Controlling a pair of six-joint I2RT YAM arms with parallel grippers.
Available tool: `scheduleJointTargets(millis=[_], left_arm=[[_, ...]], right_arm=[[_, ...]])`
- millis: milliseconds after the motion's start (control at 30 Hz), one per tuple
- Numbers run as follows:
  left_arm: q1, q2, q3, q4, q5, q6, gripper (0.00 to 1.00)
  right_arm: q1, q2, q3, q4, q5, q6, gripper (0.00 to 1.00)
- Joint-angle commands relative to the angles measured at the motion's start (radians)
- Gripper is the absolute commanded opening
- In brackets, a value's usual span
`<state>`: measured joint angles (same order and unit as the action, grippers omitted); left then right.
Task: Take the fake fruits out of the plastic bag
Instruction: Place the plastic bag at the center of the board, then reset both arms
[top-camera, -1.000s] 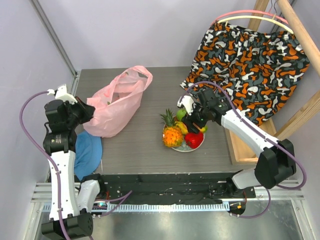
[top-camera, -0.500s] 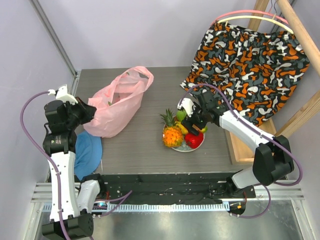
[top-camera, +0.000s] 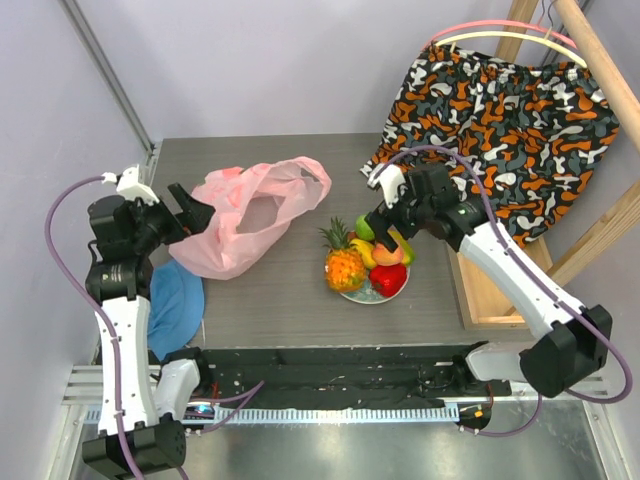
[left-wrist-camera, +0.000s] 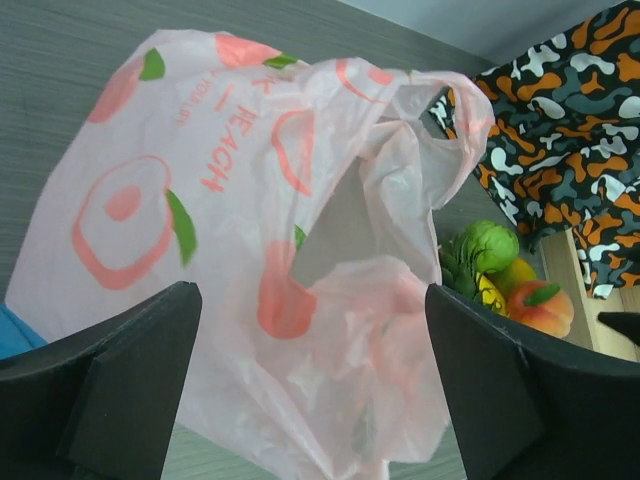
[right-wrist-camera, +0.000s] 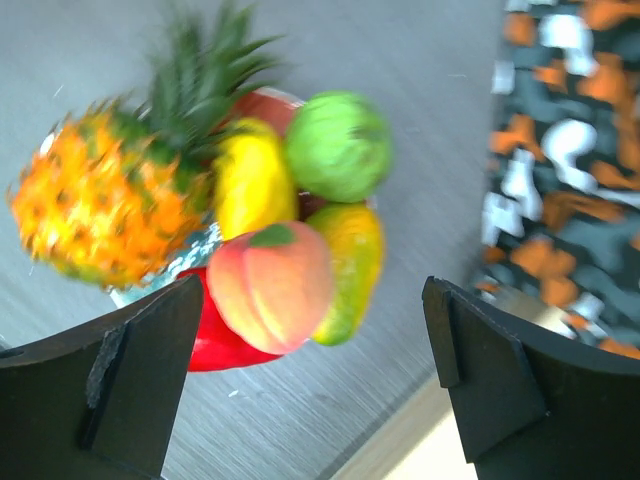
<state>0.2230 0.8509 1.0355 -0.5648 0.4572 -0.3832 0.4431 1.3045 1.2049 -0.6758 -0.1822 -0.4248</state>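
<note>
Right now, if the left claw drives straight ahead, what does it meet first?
The plastic bag. Its pink film spans the whole gap ahead of the open left claw; how close is hard to judge.

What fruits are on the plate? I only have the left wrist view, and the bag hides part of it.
Observer: Besides what you see, a pineapple stands on the side nearest the bag.
Operator: Is the right gripper holding anything?
Observer: No. The right gripper is open and empty, above the peach.
Operator: What's the blue bit at my lower left?
Observer: A blue cloth lying beside the bag at the near left of the table.
</note>
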Motion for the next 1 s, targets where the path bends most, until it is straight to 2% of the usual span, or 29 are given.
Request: scheduleJointTargets(millis=[0,133,300,367,533,733,967], left_arm=[[0.006,-0.001,0.089,0.057,0.021,0.049,1.0],[0.006,-0.009,0.149,0.042,-0.017,0.122,1.0],[0.007,-0.033,0.147,-0.032,-0.173,0.266,1.0],[0.009,-0.046,0.114,-0.059,-0.25,0.297,1.0],[0.021,-0.079,0.019,-0.101,-0.341,0.29,1.0],[0.0,-0.081,-0.024,-0.159,-0.359,0.254,1.0],[-0.016,-0.11,-0.087,-0.112,-0.342,0.207,1.0]], right_arm=[[-0.001,-0.042,0.074,-0.004,0.243,0.208,1.0],[-0.003,-0.111,0.015,0.008,0.392,0.251,1.0],[-0.004,-0.195,-0.08,0.027,0.53,0.274,1.0],[-0.006,-0.212,-0.116,0.03,0.524,0.279,1.0],[-0.009,-0.221,-0.154,0.045,0.498,0.288,1.0],[-0.023,-0.241,-0.179,0.09,0.494,0.284,1.0],[-0.078,-0.244,-0.186,0.073,0.449,0.307,1.0]])
